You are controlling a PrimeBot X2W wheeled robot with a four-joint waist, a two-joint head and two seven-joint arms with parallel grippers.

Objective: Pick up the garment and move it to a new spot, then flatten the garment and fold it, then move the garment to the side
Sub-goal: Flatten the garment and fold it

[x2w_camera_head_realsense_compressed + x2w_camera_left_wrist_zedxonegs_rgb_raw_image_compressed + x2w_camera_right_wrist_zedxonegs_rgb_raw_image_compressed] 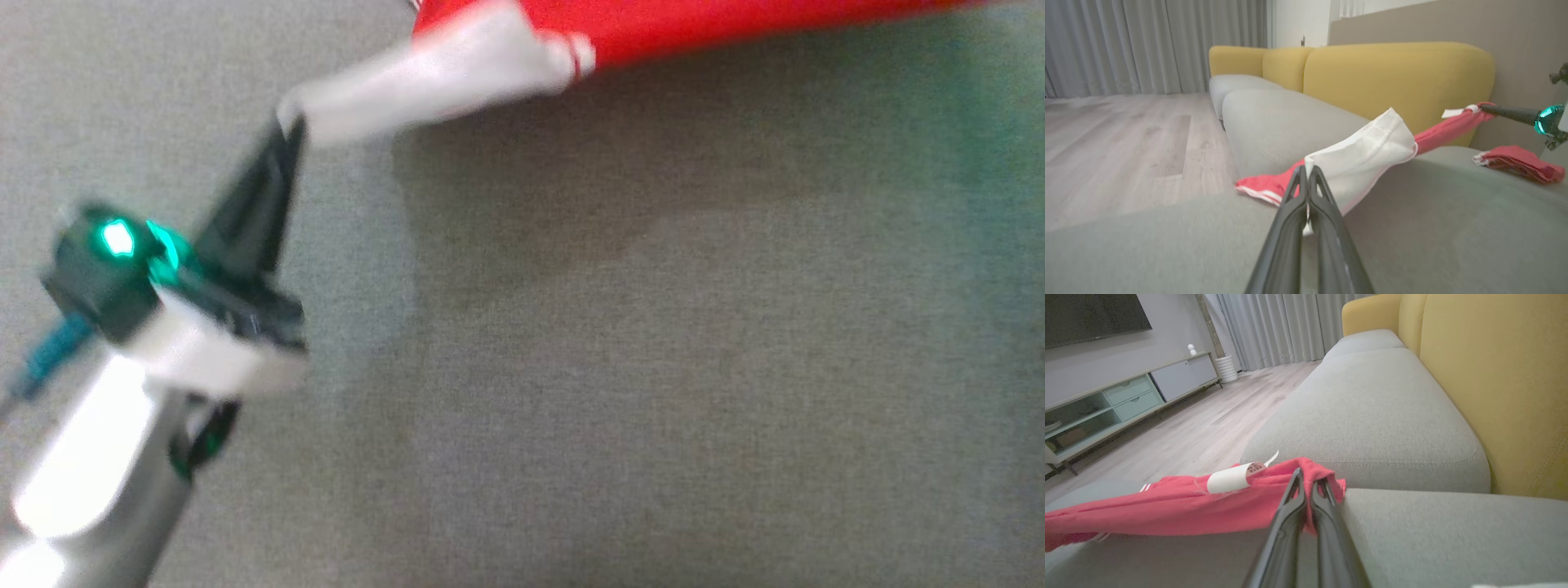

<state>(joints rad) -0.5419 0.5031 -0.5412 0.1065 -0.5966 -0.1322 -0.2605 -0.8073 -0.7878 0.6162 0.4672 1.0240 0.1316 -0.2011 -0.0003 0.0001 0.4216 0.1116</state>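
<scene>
The garment [694, 24] is red with a white sleeve [433, 73] and hangs stretched above the grey sofa seat [653, 367]. My left gripper [290, 131] is shut on the tip of the white sleeve, with its fingertips meeting on the cloth in the left wrist view, left gripper [1306, 171], sleeve [1367, 151]. From there the red body [1445, 128] runs taut to my right gripper [1484, 108]. In the right wrist view, the right gripper [1306, 479] is shut on a red edge of the garment [1167, 510], beside a white label [1229, 479].
A second red cloth [1519, 161] lies bunched on the seat near the right arm. The yellow sofa back [1392, 77] runs behind the grey cushions. Wooden floor [1126, 134], grey curtains [1147, 41] and a low TV cabinet [1126, 396] lie beyond the seat edge.
</scene>
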